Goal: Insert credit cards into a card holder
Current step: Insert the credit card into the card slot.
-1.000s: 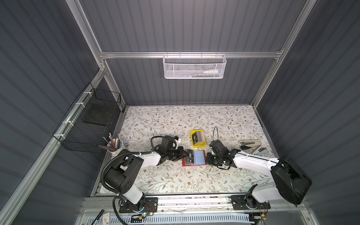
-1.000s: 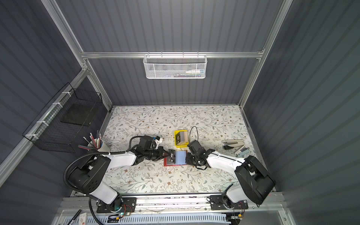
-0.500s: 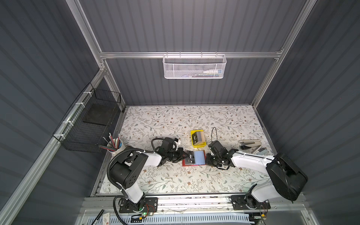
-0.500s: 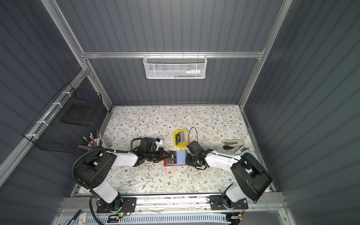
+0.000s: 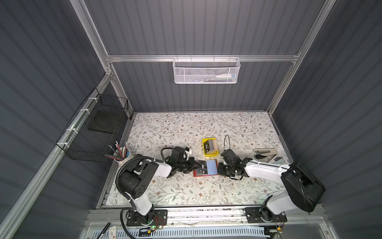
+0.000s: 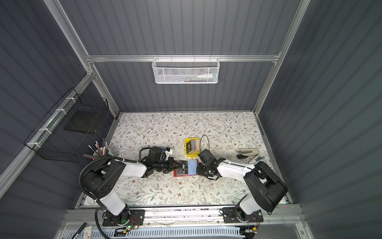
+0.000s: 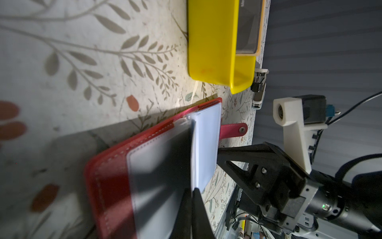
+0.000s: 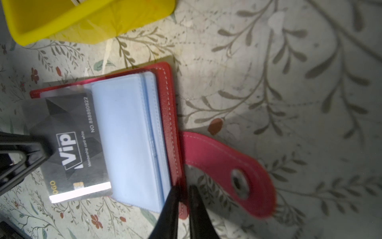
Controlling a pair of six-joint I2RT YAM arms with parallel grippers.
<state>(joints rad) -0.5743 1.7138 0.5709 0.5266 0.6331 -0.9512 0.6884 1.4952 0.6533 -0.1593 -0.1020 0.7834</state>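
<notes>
In both top views the two hands cover the outer edges of the open red leather-like booklet card holder [image 5: 212, 166]. It lies flat on the floral-patterned desk [image 5: 186, 128], just beside the small yellow plastic tray [image 5: 211, 154] of stacked cards [image 5: 210, 145]. The left hand [image 5: 196, 165] is pinched tight on a dark grey plastic "Vip" credit card [image 8: 70, 144] lying over the holder's left half. Whether the card's edge is inside a bluish clear sleeve [image 8: 124, 134] is hard to tell. In the left wrist view the card is a dark blur. The right hand [image 8: 183, 192], nearly closed, nips the holder's red cover edge beside the snap strap [image 8: 223, 165].
</notes>
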